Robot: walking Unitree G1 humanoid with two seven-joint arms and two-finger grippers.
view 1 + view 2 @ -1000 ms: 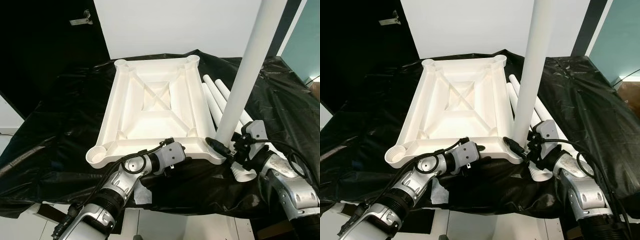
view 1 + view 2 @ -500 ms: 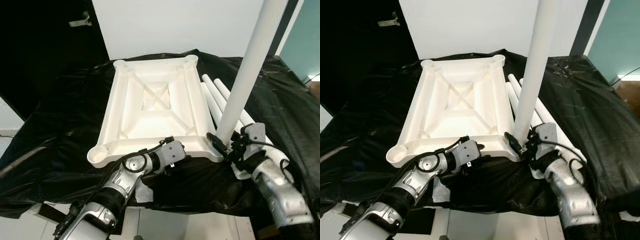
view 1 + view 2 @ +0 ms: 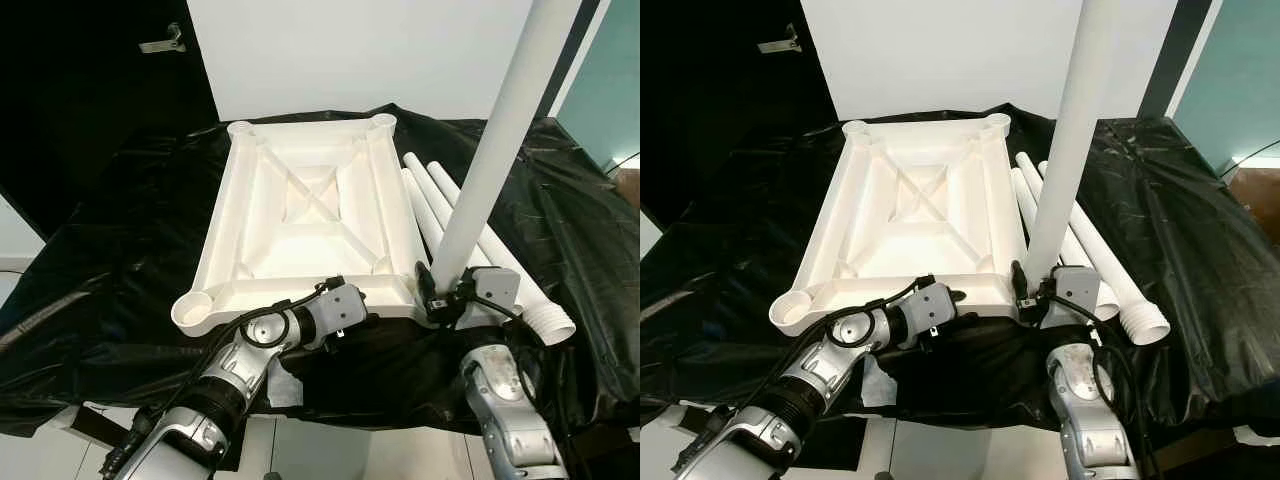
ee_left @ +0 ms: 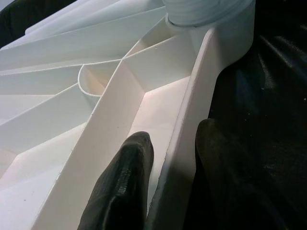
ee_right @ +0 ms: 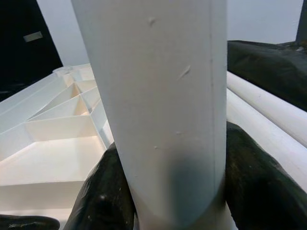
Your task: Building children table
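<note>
An upturned white plastic tabletop lies on black sheeting, its ribbed underside facing up. A long white leg stands upright in the near right corner socket. My right gripper is shut on the base of that leg, a black finger on either side. My left gripper is clamped on the tabletop's near rim, one finger inside the rim and one outside. Three spare white legs lie side by side to the right of the tabletop.
Black plastic sheeting covers the work surface and hangs over its edges. A white wall panel stands behind it. A dark door is at the far left. White paper shows below the front edge.
My right arm has swung in beneath the leg, so the wrist now sits straight in front of it. The leg stays upright in its socket. The left gripper holds the rim as before.
</note>
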